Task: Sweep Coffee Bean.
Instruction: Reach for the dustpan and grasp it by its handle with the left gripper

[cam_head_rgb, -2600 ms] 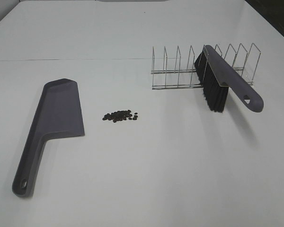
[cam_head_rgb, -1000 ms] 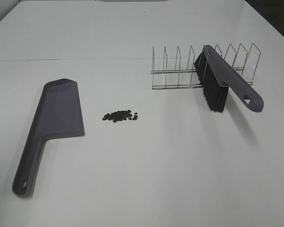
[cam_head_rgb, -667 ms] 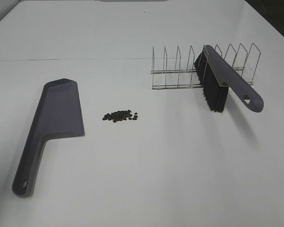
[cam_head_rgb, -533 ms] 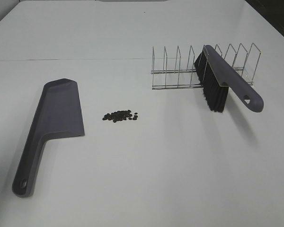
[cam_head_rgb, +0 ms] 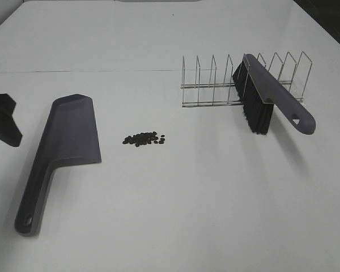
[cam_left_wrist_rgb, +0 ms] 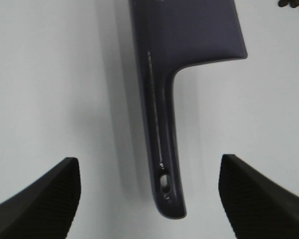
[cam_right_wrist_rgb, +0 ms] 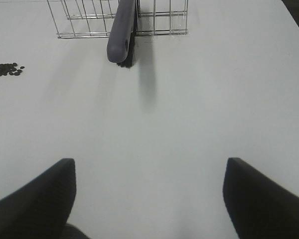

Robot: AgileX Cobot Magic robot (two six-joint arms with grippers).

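The coffee beans lie in a small dark pile on the white table, just right of the grey dustpan. The dustpan lies flat with its handle toward the front. The grey brush with black bristles leans in a wire rack at the back right. My left gripper shows at the left edge, left of the pan. In the left wrist view it is open and empty above the pan's handle. My right gripper is open and empty, well short of the brush.
The wire rack has several upright dividers, and the brush's handle sticks out of it toward the front right. The beans also show in the right wrist view and in the left wrist view. The table's dark edge runs along the back right.
My left gripper has come into the exterior view at the left edge, beside the dustpan. The dustpan, beans and brush have not moved.
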